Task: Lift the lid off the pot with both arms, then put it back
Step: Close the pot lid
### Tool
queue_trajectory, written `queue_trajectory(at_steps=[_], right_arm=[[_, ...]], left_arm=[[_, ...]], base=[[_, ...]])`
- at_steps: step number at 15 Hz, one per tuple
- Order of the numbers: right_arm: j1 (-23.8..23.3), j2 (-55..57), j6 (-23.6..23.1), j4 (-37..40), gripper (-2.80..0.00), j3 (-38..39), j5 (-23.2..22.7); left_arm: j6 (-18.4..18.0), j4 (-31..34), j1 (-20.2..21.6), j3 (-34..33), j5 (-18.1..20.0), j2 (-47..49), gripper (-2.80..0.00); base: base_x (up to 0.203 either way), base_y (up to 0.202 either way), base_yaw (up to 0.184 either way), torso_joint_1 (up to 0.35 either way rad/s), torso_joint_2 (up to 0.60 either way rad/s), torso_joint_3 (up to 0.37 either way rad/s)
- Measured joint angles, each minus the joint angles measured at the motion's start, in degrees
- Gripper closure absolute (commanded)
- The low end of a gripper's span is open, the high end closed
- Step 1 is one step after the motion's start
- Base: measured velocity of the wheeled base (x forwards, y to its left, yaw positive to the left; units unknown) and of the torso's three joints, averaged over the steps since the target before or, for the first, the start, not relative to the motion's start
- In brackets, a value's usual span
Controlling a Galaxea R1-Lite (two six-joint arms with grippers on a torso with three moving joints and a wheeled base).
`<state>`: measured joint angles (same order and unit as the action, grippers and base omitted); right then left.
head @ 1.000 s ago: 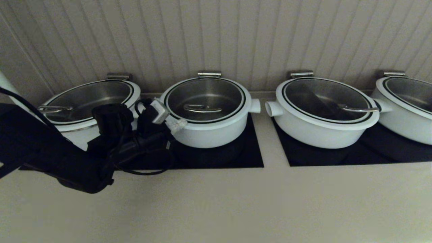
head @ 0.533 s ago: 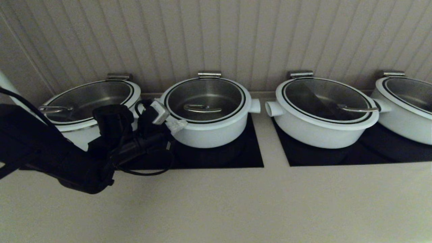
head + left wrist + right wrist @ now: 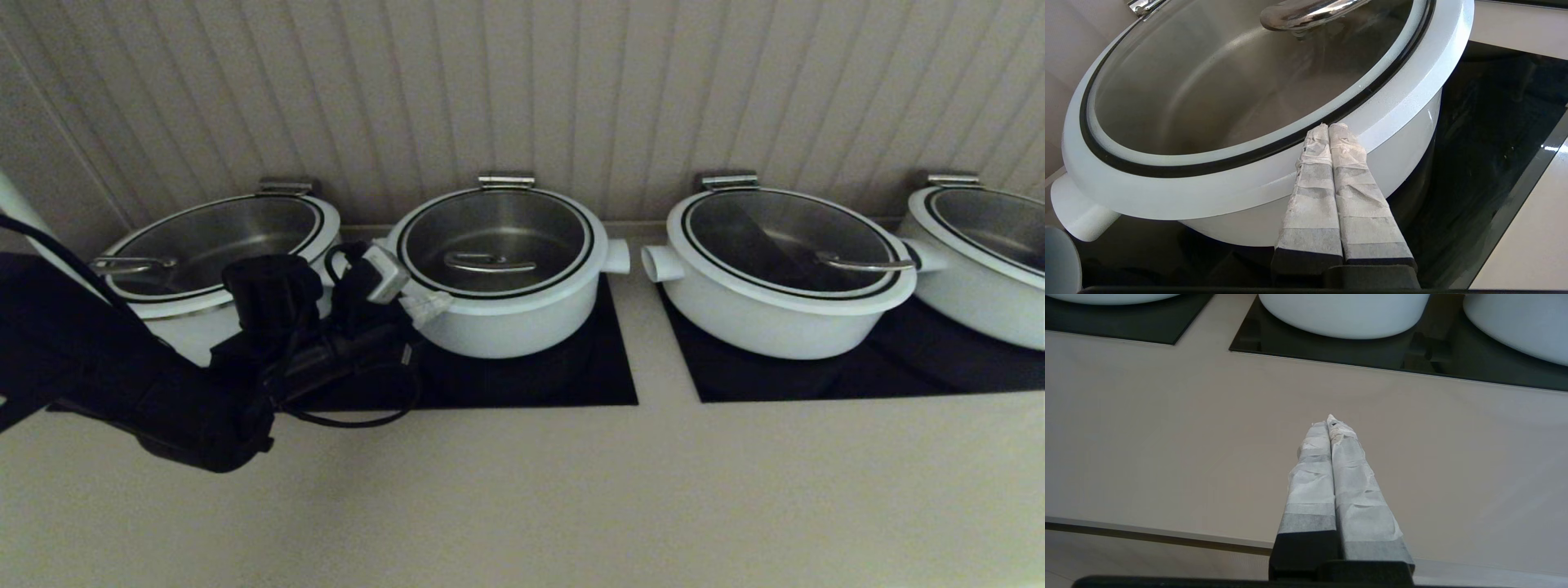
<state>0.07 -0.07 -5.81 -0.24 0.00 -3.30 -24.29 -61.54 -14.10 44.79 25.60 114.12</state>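
Far left in the head view: a wide, shallow white pot with a glass lid [image 3: 214, 245], handle near its rim, partly hidden behind the bulky black left arm [image 3: 122, 384]. Reaching forward from that side, the left gripper [image 3: 426, 305], its tape-wrapped whitish fingers [image 3: 1314, 179] pressed together with nothing between them. Tips seen in the left wrist view right at the outer edge of the lid's white rim, at the pot's front-left; real contact impossible to confirm.

Next along: the wide, shallow round white pot with the steel inner bowl [image 3: 510, 314], standing on a black glass panel [image 3: 604, 376] set into the beige surface [image 3: 522, 490]. One short white stub handle [image 3: 618, 256] jutting out on its right side. Seated flat on this pot, the round glass lid with white rim and thin black ring [image 3: 498, 241], curved steel wire handle [image 3: 488, 262] at its centre, a small steel hinge plate at its back edge.

Further right: a third wide white pot with a glass lid [image 3: 788, 261] on another black panel, then a fourth such pot [image 3: 984, 253] cut off by the picture's edge.

Right gripper [image 3: 1329, 424] out of the head view; in its own wrist view, taped fingers closed tip to tip on nothing, hanging over bare beige surface well short of the panels.
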Motion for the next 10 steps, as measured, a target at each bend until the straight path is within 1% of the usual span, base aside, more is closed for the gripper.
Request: queue_trajectory(at_steps=[10], right_arm=[[0.0, 0.0, 0.0, 0.0, 0.00, 0.0, 0.0]], left_arm=[[0.0, 0.3, 0.0, -1.7, 0.0, -1.6, 0.00]], base=[[0.000, 0.000, 0.000, 0.000, 0.00, 0.000]])
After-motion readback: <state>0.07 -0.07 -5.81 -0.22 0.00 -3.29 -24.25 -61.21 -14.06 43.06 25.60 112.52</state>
